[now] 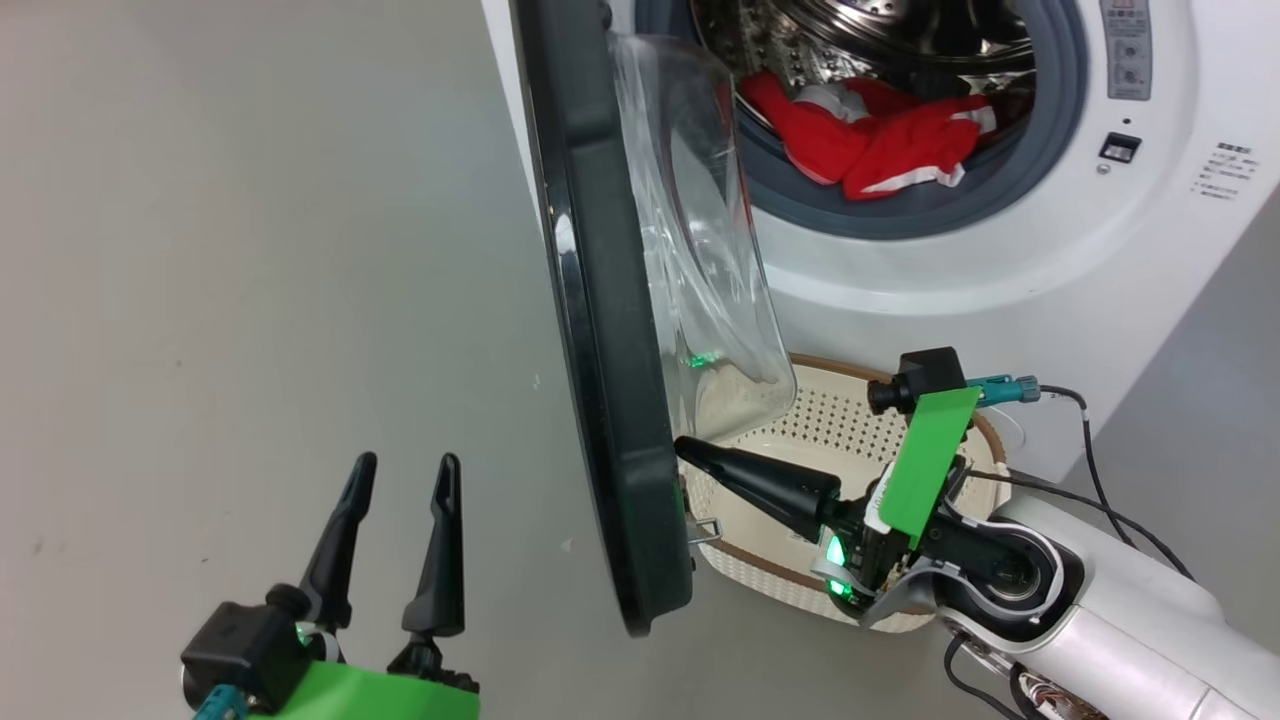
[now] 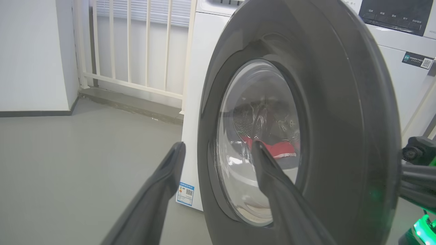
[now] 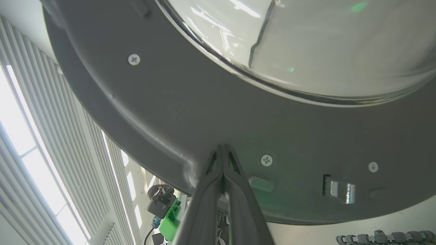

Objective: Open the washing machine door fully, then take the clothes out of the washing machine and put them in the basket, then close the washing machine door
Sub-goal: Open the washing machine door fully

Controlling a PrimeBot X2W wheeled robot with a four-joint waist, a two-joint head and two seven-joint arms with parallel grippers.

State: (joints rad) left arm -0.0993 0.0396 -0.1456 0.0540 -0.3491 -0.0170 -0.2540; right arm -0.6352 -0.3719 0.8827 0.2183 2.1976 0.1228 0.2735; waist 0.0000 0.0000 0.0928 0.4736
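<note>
The washing machine [image 1: 1000, 270] stands at the upper right with its drum exposed. The washing machine door [image 1: 600, 300] hangs partly open, edge-on, with its glass bowl [image 1: 700, 230] facing the drum. The red clothes [image 1: 880, 140] lie at the drum's front lip and show through the glass [image 2: 272, 148]. On the floor under the door sits the basket [image 1: 830, 430], with nothing in the part that shows. My right gripper [image 1: 685, 447] is shut, its tip pressed against the door's inner rim [image 3: 221, 146]. My left gripper [image 1: 405, 470] is open on the door's outer side [image 2: 218, 144], apart from it.
Grey floor [image 1: 250, 250] stretches left of the door. A white railing [image 2: 136, 51] stands behind the machine's left side. Cables [image 1: 1100, 480] trail from my right wrist near the basket. The door's latch hook [image 3: 340, 190] sticks out below my right fingertips.
</note>
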